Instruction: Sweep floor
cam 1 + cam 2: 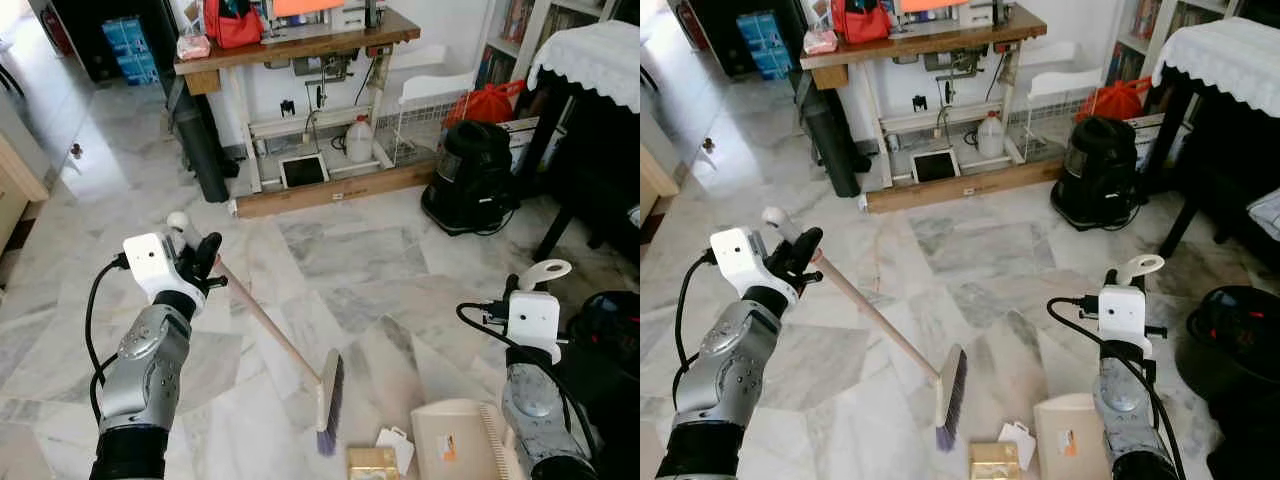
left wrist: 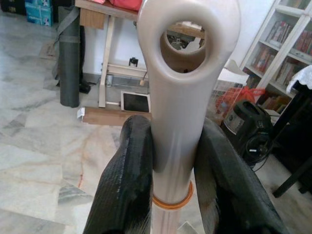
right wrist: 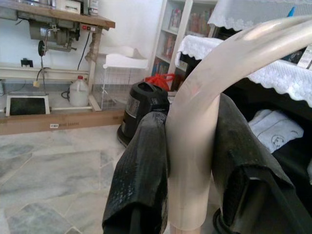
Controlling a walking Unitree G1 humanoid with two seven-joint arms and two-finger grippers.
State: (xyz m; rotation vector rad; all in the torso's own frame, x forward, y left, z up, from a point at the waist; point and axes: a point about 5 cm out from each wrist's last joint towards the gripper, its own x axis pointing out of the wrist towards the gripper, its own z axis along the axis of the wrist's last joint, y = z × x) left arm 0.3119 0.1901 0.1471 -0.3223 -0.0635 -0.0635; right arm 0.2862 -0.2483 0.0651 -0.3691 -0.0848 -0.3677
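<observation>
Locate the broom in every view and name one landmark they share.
Left eye view: broom slants from the left end effector to the floor, lower centre.
Right eye view: same, lower centre-left.
Left wrist view: its handle between the fingers.
Right wrist view: not in it.
Shared landmark: black vacuum cleaner.

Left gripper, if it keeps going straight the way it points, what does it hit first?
Judging by its wrist view, the left gripper, shut on the broom handle, points at the sewing table. Bare marble floor lies between; depth is unclear.
</observation>
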